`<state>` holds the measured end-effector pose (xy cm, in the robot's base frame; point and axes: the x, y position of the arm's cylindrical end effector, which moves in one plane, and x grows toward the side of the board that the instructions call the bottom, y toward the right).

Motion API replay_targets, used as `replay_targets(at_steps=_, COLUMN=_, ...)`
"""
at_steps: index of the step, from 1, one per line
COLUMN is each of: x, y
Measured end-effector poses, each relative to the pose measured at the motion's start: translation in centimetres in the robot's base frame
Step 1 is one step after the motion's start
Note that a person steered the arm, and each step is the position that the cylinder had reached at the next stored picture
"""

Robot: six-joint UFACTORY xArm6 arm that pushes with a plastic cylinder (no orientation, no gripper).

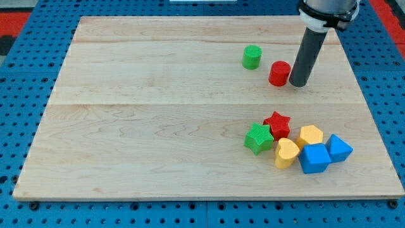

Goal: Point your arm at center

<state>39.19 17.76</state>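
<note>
My tip (298, 83) rests on the wooden board (145, 126) at the view's upper right, just to the right of a red cylinder (279, 73) and close to touching it. A green cylinder (252, 57) stands a little further left and up. At the lower right lies a tight cluster: a green star (258, 138), a red star (277, 125), a yellow hexagon-like block (310, 135), a yellow rounded block (286, 152), a blue cube (314, 158) and a second blue block (338, 149). The board's middle lies well to the left of my tip.
The board sits on a blue perforated table (25, 76) with red areas at the top corners (19, 16). The arm's body (328, 9) enters from the view's top right.
</note>
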Motion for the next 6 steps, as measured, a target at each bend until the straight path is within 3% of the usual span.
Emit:
replay_targets(at_steps=2, x=-0.3, y=-6.1)
replay_targets(at_steps=4, x=0.0, y=-7.9)
replay_targets(at_steps=6, x=3.7, y=-13.5)
